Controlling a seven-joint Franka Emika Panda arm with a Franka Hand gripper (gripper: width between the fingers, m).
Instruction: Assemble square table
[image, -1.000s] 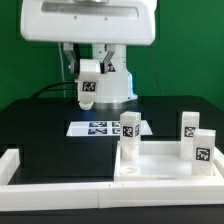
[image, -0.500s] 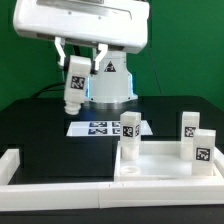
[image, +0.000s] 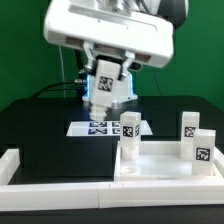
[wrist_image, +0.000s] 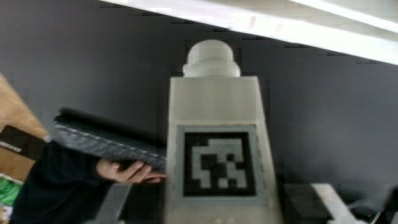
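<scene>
The square table's white slab (image: 160, 165) lies at the front of the exterior view's right, rim up. Three white tagged leg posts stand on it: one at its back-left corner (image: 129, 136) and two at its right side (image: 188, 125) (image: 203, 146). My gripper (image: 106, 70) is shut on a fourth leg post (image: 103, 88) and holds it high in the air above the marker board (image: 100, 127). In the wrist view the leg (wrist_image: 217, 140) fills the middle between my fingers (wrist_image: 121, 205), tag facing the camera, rounded peg end pointing away from the gripper (wrist_image: 222, 216).
A long low white border wall (image: 60, 190) runs along the front and up the exterior view's left side (image: 10, 160). The black table top (image: 50, 140) lies between the wall and the robot base. A green backdrop stands behind.
The arm has swung from the exterior view's left toward the right with the leg still in the gripper. The leg now hangs nearer the slab's side, above the marker board.
</scene>
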